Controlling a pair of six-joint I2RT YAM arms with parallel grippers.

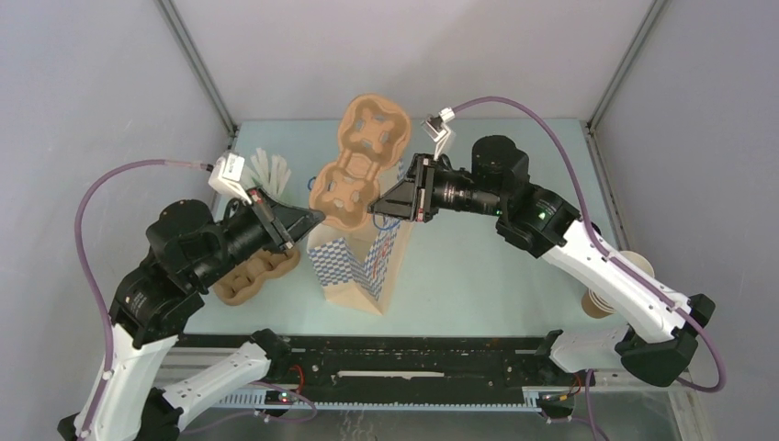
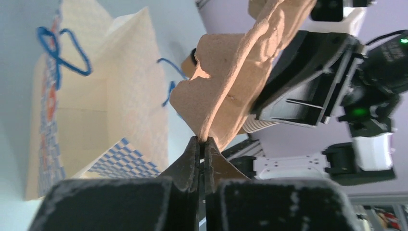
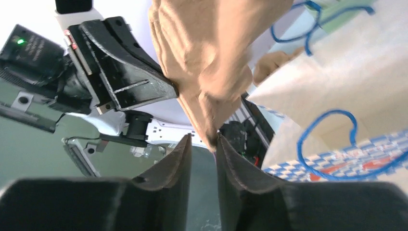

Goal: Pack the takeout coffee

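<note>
The left pincer [image 2: 202, 144] is pinched tight on the pulp cup tray [image 2: 231, 72], holding it over the checkered bag [image 2: 120, 101] below. The right pincer [image 3: 202, 144] sits around another edge; I cannot tell if it grips.

A tan pulp cup carrier [image 1: 358, 156] spans the left gripper [image 1: 312, 218] and right gripper [image 1: 377, 207] above an open checkered bag [image 1: 354, 266] at mid-bench, a second carrier [image 1: 248, 280] lying toward the left edge.

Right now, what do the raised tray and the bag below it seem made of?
Tray: likely molded paper pulp, matte tan; its surface is rough and fibrous with soft ragged edges. Bag: seemingly paper, matte cream with printed blue checks; it keeps sharp creases.
</note>
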